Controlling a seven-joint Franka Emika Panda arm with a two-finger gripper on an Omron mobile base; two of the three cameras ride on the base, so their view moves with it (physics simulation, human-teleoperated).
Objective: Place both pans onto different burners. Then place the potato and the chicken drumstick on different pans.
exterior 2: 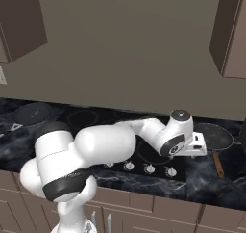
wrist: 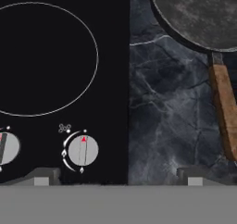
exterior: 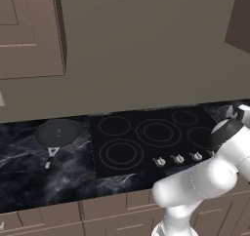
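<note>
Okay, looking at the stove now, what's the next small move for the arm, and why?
Probably shift the open gripper toward the long brown wooden handle of the dark grey round pan. That pan sits on the marble counter beside the black glass cooktop, off any burner, and nothing lies between the fingers.

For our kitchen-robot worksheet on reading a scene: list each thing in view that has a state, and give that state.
Gripper: open, holding nothing, above the counter's front edge.
Wooden-handled pan: on the counter right of the cooktop, not on a burner.
Black pan: on the counter left of the cooktop, empty.
Burners: all bare.
Knob: pointer straight up.
</note>
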